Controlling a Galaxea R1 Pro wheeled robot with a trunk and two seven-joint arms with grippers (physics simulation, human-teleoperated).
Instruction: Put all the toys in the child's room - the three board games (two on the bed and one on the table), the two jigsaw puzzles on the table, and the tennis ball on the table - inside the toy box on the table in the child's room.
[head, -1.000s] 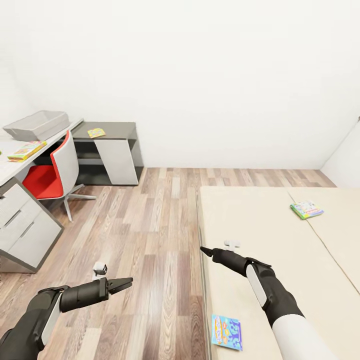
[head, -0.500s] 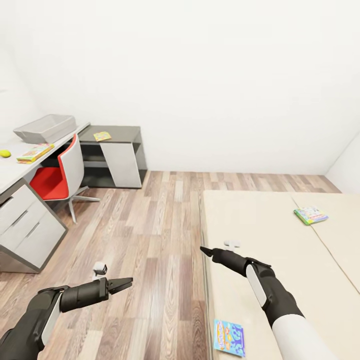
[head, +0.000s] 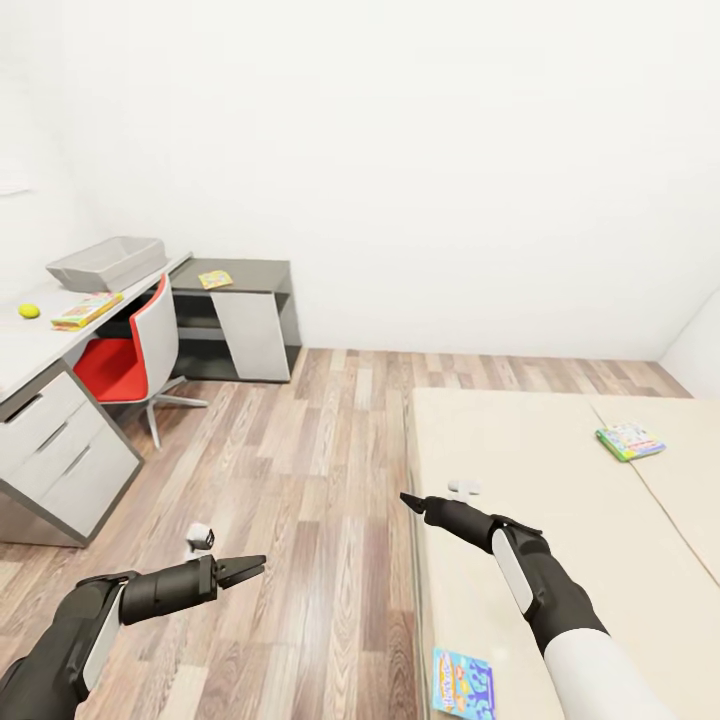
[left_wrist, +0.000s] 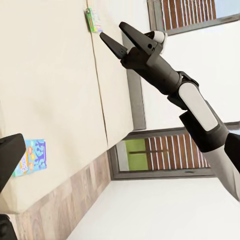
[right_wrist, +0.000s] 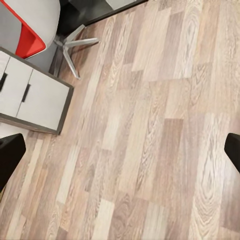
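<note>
The light grey toy box (head: 105, 262) stands on the far end of the pale table (head: 22, 345) at the left. On the table lie the small yellow-green tennis ball (head: 29, 311) and a flat colourful box (head: 86, 309). A thin yellow-edged board (head: 215, 280) lies on the lower dark desk. On the beige bed (head: 540, 470) rest a light blue board game (head: 463, 683) near its front edge and a green-edged one (head: 630, 441) (left_wrist: 92, 20) further right. My left gripper (head: 248, 570) hangs open over the floor. My right gripper (head: 408, 499) (left_wrist: 113, 30) is open and empty at the bed's left edge.
A red and white swivel chair (head: 135, 345) stands between the table and the dark grey desk (head: 245, 320). White-grey drawers (head: 55, 455) front the table. Wood-plank floor (head: 300, 470) stretches between the table and the bed. A white wall closes the back.
The whole picture has slid right and slightly down, so the camera has turned left. The tennis ball and more of the table have come into view. Both arms hold the same pose.
</note>
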